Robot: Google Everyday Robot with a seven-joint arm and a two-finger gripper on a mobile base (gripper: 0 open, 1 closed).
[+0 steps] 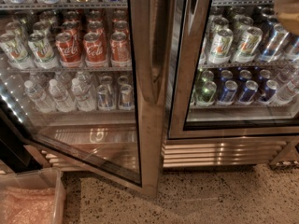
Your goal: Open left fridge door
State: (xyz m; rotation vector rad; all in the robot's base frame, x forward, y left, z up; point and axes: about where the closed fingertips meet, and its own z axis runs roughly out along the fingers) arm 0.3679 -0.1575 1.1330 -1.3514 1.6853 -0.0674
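Note:
The left fridge door [148, 92] is a tall glass pane in a brushed steel frame. It stands partly swung out, with its bottom corner over the floor. Red cola cans [96, 48] and clear water bottles [58, 94] show through it. A blurred tan shape at the top right edge is my gripper [288, 9]. It hangs in front of the right door, well apart from the left door's frame.
The right glass door [189, 78] is shut, with green-white cans [220, 45] and blue cans [246, 91] behind it. A steel vent grille [219, 153] runs below. A clear bin [30, 202] with pink contents sits on the speckled floor [224, 195] at the bottom left.

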